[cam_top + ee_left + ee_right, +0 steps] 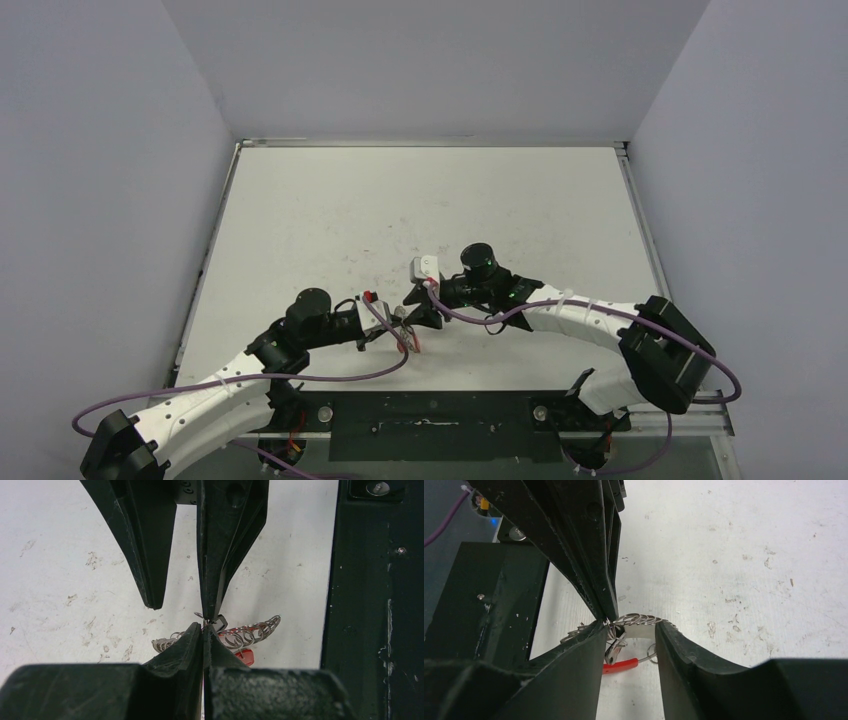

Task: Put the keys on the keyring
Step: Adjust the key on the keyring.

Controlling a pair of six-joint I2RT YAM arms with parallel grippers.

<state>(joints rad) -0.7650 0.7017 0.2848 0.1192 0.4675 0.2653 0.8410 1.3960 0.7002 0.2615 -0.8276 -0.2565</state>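
The keyring (250, 632) is a thin ring strung with small silver pieces and has a red sleeve (245, 656). It hangs just above the table near the front edge (408, 338). My left gripper (203, 628) is shut on the ring's wire at its fingertips. A small key (616, 649) with a dark head (221, 622) hangs from the ring just below that pinch, beside the red sleeve (621, 666). My right gripper (631, 630) is open, with its fingers either side of the ring's silver pieces (639, 618). One right finger (212, 580) touches the left fingertips.
A black base plate (430, 420) (375, 605) runs along the table's near edge, right beside the grippers (484, 605). Purple cables (330, 378) loop off both arms. Grey walls enclose the scuffed white table (420, 200) on three sides.
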